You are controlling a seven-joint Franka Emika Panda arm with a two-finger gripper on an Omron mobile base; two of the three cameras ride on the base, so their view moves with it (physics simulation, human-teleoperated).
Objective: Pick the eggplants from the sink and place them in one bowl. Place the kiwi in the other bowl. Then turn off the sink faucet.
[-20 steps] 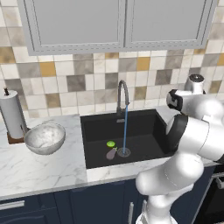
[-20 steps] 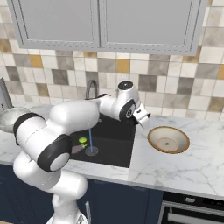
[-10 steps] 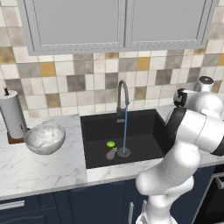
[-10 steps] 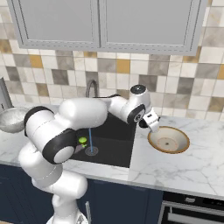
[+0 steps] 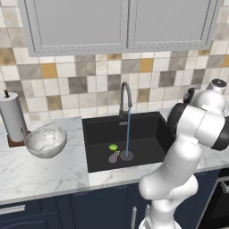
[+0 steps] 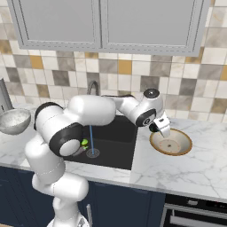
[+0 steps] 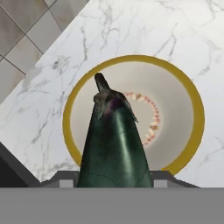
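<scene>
dark eggplant (image 7: 114, 144): pear-shaped, glossy, very dark green-black with a purplish cap and a short stem at its narrow end; pinched between the jaws and hanging above the tan bowl
gripper (image 6: 162, 129): closed narrowly on the dark eggplant, held over the left rim of the tan bowl
tan bowl (image 6: 155, 143): shallow and wide, orange-brown rim, pale inside with a ring of small reddish dots; on the marble counter (image 6: 190, 168) to the right of the sink
mauve eggplant (image 5: 113, 157): pale pink-mauve, small, lying on the sink floor just beside the drain
kiwi (image 5: 113, 147): small bright yellow-green oval, on the sink floor just behind the mauve eggplant
sink (image 5: 98, 134): black rectangular basin set in the white marble
faucet (image 5: 125, 99): slim dark-grey gooseneck, a thin blue stream of water falling from its spout to the drain
speckled bowl (image 5: 45, 141): deep, grey-white, stone-like; on the counter left of the sink, beside a paper towel roll (image 5: 12, 117)
writing: none readable on any item
</scene>
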